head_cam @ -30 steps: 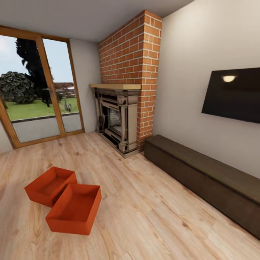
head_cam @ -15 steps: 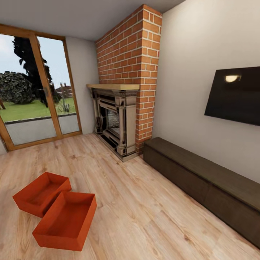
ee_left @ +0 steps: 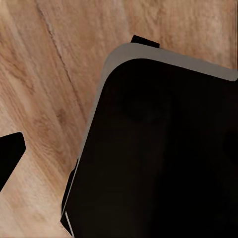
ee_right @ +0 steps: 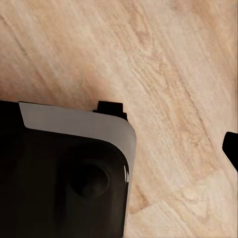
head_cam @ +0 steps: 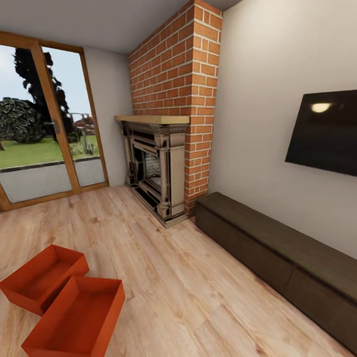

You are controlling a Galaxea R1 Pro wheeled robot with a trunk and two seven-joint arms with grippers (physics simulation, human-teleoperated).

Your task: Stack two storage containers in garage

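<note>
Two red-orange open-top storage containers lie on the light wood-plank floor of the living room, at the lower left of the head view. The farther one [head_cam: 43,276] and the nearer one [head_cam: 77,317] touch at a corner, and the nearer one is cut off by the picture's lower edge. Both look empty. In the left wrist view a dark fingertip [ee_left: 7,159] pokes in over the planks. A similar dark tip [ee_right: 231,148] shows in the right wrist view. Neither view reveals how the jaws stand, and nothing is seen held.
A brick chimney [head_cam: 178,64] with a fireplace [head_cam: 153,171] stands ahead. A long low dark cabinet [head_cam: 277,245] runs along the right wall under a black TV [head_cam: 325,131]. Wood-framed glass doors [head_cam: 39,124] are at the left. The robot's dark base [ee_left: 158,148] [ee_right: 59,173] sits over the planks.
The whole head picture has shifted: the camera moved, so the containers now sit lower and further left in it. The containers themselves have not moved on the floor.
</note>
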